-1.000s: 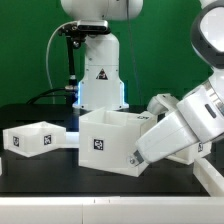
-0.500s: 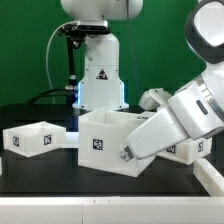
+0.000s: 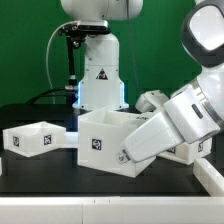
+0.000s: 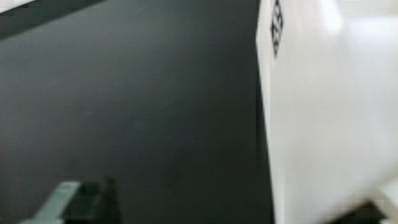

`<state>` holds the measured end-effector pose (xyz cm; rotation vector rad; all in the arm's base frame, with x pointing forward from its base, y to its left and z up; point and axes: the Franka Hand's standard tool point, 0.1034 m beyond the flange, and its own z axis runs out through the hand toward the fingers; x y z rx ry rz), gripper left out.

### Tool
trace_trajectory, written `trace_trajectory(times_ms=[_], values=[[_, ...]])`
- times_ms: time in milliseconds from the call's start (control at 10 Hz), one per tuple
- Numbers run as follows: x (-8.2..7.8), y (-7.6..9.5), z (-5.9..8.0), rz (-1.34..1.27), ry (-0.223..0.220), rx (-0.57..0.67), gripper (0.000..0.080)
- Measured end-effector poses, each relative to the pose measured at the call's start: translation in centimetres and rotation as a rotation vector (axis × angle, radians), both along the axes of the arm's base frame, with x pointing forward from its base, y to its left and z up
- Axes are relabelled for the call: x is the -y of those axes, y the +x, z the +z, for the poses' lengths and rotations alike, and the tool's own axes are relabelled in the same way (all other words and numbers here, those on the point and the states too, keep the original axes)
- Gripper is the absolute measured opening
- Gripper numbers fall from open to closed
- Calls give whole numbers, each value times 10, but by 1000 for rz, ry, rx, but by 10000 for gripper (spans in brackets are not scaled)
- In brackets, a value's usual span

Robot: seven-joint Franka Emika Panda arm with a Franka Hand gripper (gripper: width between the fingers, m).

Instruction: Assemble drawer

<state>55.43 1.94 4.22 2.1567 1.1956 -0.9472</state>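
The drawer's white casing (image 3: pixel 100 140) stands on the black table in the middle of the exterior view, open side up, with a square tag on its front. One small white tray (image 3: pixel 35 138) sits at the exterior view's left. The other tray (image 3: pixel 200 149) lies at the right, mostly hidden behind my arm. My gripper (image 3: pixel 123 155) is low against the casing's right side. In the wrist view the gripper (image 4: pixel 228 205) is open. One fingertip (image 4: pixel 71 200) is over the black table and the other (image 4: pixel 384 206) is against the casing's white wall (image 4: pixel 329 110).
The arm's white base (image 3: pixel 100 75) stands behind the casing, with a black pole and cables (image 3: pixel 66 60) beside it. The table's front edge (image 3: pixel 100 196) runs close below the casing.
My gripper has moved level toward the exterior view's left, up to the casing's right side. In the last half second it barely moved. The casing has shifted slightly left, and the trays have stayed put.
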Motion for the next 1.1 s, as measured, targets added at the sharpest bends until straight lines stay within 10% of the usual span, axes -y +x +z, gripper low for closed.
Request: trace_trajectory(times_ms=[100, 300, 1000, 1100], values=[[0, 0, 0, 0, 0, -1, 404], [0, 0, -1, 0, 0, -1, 71], [-1, 0, -1, -28, -23, 34, 2], [-1, 0, -2, -48, -36, 55, 93]])
